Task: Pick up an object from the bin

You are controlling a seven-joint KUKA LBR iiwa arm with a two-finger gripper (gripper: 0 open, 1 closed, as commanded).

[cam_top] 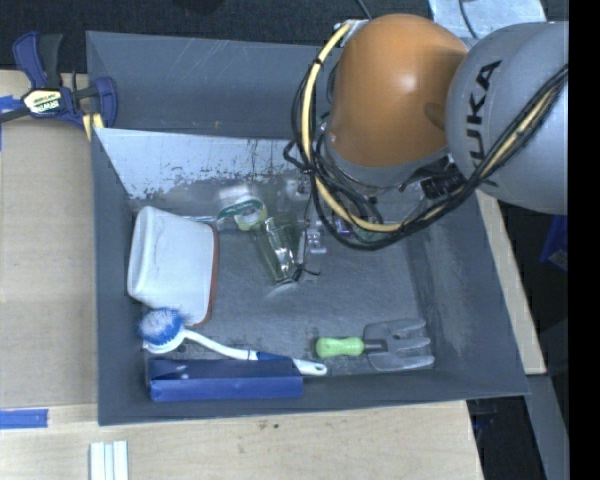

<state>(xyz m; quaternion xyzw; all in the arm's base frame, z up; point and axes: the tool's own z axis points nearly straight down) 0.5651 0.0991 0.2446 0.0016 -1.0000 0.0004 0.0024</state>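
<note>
**Bin** [458, 298], grey metal, contents as seen from above; 12 o'clock is the far wall.

**Gripper** [292, 264]: hangs low near the bin's centre, over grey floor. Whether it is clenched or released cannot be told. Above it, at 1 o'clock, the arm's orange cover [395, 88] with looped yellow and black cables overhangs the far right corner.

**Clear glassy piece** [242, 212], greenish tint: the nearest item, just beside the gripper at 10 o'clock, at the foot of the far wall. Long axis roughly 11 to 5 o'clock. The outline is too faint to tell which end leads.

**White tub** [168, 260], rounded rectangle with a reddish-brown edge: at 9 o'clock, by the left wall. Long axis 12 to 6.

**Dish brush** [215, 346]: blue-and-white head at 8 o'clock below the tub, white handle running toward 4 o'clock.

**Blue box** [225, 378], long and flat: along the near wall, axis 9 to 3, just beside the brush handle.

**Green-handled tool** [375, 347]: at 5 o'clock, well apart from the gripper, handle toward 9, grey forked head toward 3.
</note>
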